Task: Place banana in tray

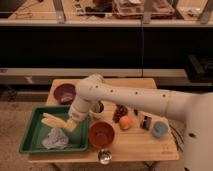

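Observation:
The green tray (30, 134) lies at the table's front left. The pale yellow banana (51, 120) is over the tray's back part, pointing left. My gripper (70, 124) is at the banana's right end, over the tray's right side, and is opening. I cannot tell whether the banana touches the tray floor. My white arm (130, 97) reaches in from the right across the table. A crumpled grey object (55, 139) lies in the tray's front part.
A purple bowl (65, 92) stands behind the tray. An orange bowl (101, 134) stands right of the tray. A round orange fruit (125, 122), a dark cluster (118, 113), a blue cup (159, 129) and a small metal object (104, 157) are also on the wooden table (145, 147).

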Available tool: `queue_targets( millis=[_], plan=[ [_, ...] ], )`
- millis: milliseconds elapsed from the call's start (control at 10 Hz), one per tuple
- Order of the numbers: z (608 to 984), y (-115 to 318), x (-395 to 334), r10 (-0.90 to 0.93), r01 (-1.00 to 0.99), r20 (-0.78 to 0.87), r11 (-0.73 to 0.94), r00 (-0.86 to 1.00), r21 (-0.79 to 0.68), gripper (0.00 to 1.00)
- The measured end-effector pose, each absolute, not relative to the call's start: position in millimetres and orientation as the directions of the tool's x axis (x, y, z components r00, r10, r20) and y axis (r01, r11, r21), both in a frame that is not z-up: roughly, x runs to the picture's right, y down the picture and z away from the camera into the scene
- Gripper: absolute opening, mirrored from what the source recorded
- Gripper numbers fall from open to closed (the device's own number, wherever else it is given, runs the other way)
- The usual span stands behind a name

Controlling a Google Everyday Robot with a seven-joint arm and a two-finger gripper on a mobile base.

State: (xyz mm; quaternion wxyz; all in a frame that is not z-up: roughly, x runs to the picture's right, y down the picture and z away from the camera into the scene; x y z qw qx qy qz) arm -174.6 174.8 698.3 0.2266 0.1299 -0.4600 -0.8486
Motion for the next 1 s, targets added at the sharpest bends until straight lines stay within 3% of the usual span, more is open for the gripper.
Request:
queue_targets(
  millis=[100, 500, 1000],
  plan=[
    [714.5, 189.5, -183.5, -0.471, 0.270, 0.023, -0.465, -0.882, 0.843, 0.46],
    [752.1, 233.9, -178.8, -0.490, 0.352, 0.164, -0.322, -0.856, 0.879, 0.79],
    [757.9, 237.3, -172.1, -0.514, 0.402, 0.224, -0.265, -0.828, 0.876, 0.80]
  ],
)
